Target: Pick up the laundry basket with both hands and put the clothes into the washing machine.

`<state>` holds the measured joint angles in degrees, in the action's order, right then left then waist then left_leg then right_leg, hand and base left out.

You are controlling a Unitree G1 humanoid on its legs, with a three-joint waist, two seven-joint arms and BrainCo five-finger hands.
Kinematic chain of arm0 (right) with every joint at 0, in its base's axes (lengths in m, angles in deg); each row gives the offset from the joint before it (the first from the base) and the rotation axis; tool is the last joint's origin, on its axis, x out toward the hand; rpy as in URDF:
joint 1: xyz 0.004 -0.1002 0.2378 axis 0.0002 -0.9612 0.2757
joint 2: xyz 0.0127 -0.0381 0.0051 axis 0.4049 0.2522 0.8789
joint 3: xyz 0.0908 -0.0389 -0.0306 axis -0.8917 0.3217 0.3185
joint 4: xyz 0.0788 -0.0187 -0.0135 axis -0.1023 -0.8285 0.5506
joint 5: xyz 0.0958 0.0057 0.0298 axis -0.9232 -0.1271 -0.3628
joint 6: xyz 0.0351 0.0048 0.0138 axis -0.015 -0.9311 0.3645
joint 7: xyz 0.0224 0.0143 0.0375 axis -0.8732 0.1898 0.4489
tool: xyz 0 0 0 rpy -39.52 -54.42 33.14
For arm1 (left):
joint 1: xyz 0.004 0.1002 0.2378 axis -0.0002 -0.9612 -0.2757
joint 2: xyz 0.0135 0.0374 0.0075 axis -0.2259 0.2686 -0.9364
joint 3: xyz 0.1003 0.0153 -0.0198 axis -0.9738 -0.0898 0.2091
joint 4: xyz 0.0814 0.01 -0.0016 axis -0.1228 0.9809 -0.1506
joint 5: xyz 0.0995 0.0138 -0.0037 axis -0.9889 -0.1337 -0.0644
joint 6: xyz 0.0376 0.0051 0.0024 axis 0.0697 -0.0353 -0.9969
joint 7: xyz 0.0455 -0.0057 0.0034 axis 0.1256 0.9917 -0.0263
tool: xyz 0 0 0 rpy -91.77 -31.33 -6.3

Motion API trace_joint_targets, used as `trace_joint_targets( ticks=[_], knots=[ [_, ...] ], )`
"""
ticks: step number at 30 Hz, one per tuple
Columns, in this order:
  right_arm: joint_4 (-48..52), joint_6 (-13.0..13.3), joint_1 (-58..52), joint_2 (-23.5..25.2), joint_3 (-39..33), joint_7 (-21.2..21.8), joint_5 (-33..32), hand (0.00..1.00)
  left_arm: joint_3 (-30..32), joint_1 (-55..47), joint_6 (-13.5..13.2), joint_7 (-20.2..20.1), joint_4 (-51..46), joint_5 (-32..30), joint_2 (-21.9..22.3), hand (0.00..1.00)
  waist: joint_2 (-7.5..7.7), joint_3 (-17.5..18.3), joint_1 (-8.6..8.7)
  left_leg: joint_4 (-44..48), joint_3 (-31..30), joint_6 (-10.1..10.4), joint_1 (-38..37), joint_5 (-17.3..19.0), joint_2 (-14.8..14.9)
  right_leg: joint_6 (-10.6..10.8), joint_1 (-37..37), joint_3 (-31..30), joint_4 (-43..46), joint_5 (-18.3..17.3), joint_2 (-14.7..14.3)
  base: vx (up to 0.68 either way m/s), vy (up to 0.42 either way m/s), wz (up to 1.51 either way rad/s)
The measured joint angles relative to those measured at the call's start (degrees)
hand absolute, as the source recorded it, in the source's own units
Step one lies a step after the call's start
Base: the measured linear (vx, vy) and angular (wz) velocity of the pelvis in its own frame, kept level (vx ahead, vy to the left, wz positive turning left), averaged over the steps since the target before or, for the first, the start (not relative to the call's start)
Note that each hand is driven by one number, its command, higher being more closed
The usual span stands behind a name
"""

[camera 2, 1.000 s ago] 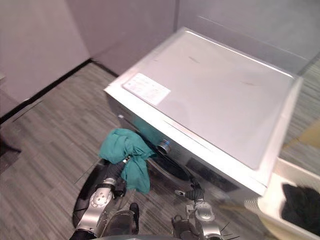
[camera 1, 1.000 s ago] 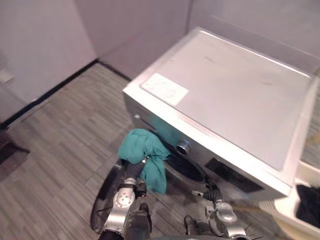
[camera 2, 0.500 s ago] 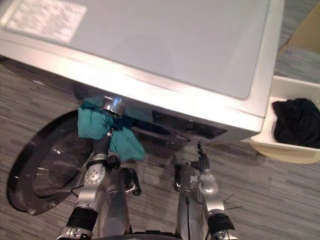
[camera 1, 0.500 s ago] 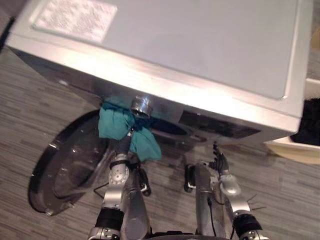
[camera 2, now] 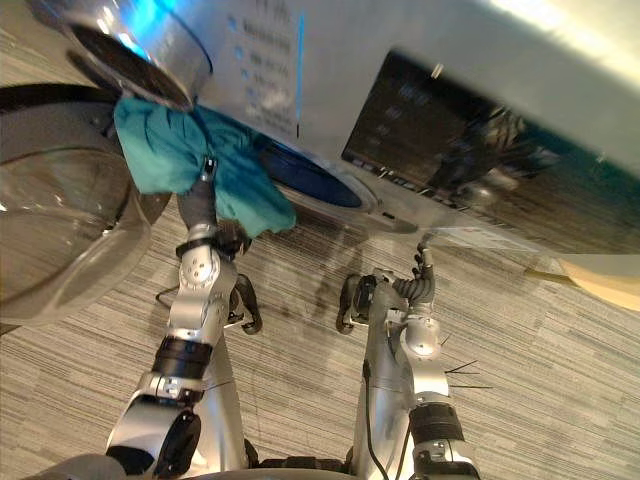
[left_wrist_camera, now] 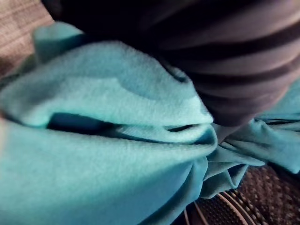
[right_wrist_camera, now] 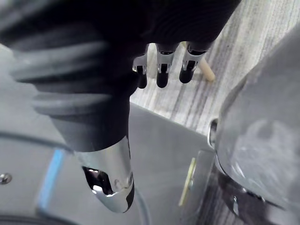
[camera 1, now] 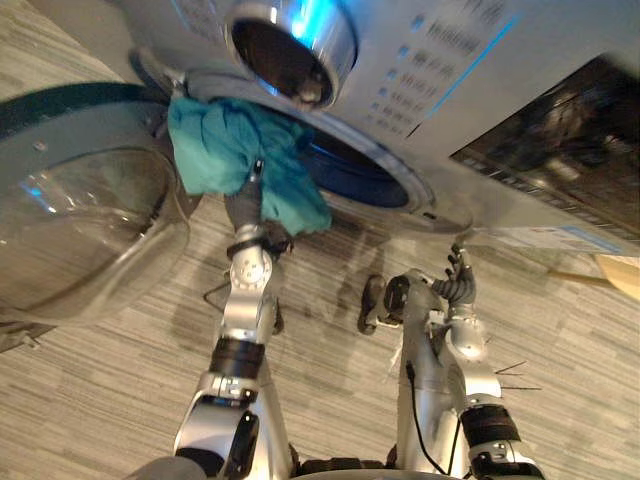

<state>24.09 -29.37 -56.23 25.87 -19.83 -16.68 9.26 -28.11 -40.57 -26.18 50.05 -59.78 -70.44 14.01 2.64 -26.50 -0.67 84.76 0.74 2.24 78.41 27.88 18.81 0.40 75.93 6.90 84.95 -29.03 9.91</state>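
Looking far left first: seeing the washing machine door (camera 1: 80,230), round and glassy, standing wide open above the grey plank floor (camera 1: 100,400). Catching the teal garment (camera 1: 235,150) just beside it, bunched up at the left lip of the drum opening (camera 1: 355,172), one fold hanging down outside. Spotting the left hand (camera 1: 244,208) buried in that cloth from below, its dark ribbed cover pressed right against the folds in its own wrist view. Calling it clamped under all that fabric. Noting the silver dial (camera 1: 290,45) directly above the garment on the front of the washing machine (camera 1: 420,90), with blue lights glowing beside it.

Looking further right: finding the right hand (camera 1: 458,283) raised just below the dark display panel (camera 1: 560,130), well apart from the teal cloth. Reading its fingers (right_wrist_camera: 162,77) in its own wrist view as straight and relaxed, thumb (right_wrist_camera: 110,183) held apart, gripping nothing at all. Ending at the far right edge: glimpsing a cream corner of the laundry basket (camera 1: 622,272) just past the machine.
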Motion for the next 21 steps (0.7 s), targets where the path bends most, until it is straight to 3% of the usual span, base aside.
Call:
trace_joint_targets(
  ticks=[5,7,8,13,19,21],
  knots=[
    [2.0,1.7,0.0,-0.3,-1.5,0.2,-0.1,0.00,-2.4,12.2,1.0,0.9,4.2,0.0,-4.6,1.00,0.88,0.5,0.87,3.9,-2.2,0.2,6.1,-0.2,-0.5,-0.5,5.0,0.3,3.9,-0.3,0.1,0.00,-0.057,0.06],
    [1.8,2.0,0.0,-0.2,-2.1,0.4,-0.3,0.00,-3.3,19.6,1.7,1.0,8.6,0.6,-5.7,1.00,2.43,1.4,1.64,4.7,-2.4,0.3,8.4,-0.3,-0.9,-0.5,7.3,0.0,5.1,-0.3,0.1,0.01,-0.054,0.09],
    [1.7,2.0,0.1,-0.2,-2.2,0.5,-0.6,0.00,-3.9,21.7,2.0,0.9,9.9,0.7,-6.3,0.00,2.76,1.6,1.69,4.9,-2.4,0.3,9.0,-0.3,-0.9,-0.5,7.8,0.0,5.2,-0.3,0.0,0.01,-0.039,-0.04],
    [1.2,2.7,0.3,0.7,-3.7,1.4,-3.6,0.00,-8.6,36.8,3.6,0.8,16.0,-0.6,-10.3,0.00,4.36,2.6,3.58,6.5,-3.0,-0.2,13.7,-0.6,-0.9,-0.5,12.0,-0.3,5.9,0.1,-0.5,0.02,-0.019,-0.06],
    [1.3,4.5,0.4,1.2,-3.9,2.5,-4.6,0.00,-13.1,43.9,4.9,-0.5,20.6,-20.4,-15.7,0.00,4.40,2.7,4.03,6.6,-2.9,-0.1,14.4,-0.6,-0.4,-0.5,13.0,-0.4,5.8,0.2,-0.9,0.07,-0.029,-0.05],
    [1.2,4.8,0.4,1.2,-3.9,2.9,-5.2,0.00,-13.7,44.8,6.5,-1.8,23.2,-28.1,-17.0,0.00,4.41,2.7,3.93,6.6,-2.7,-0.1,14.4,-0.6,0.0,-0.6,13.1,-0.5,5.7,0.2,-1.2,0.05,-0.034,-0.05]
  ],
)
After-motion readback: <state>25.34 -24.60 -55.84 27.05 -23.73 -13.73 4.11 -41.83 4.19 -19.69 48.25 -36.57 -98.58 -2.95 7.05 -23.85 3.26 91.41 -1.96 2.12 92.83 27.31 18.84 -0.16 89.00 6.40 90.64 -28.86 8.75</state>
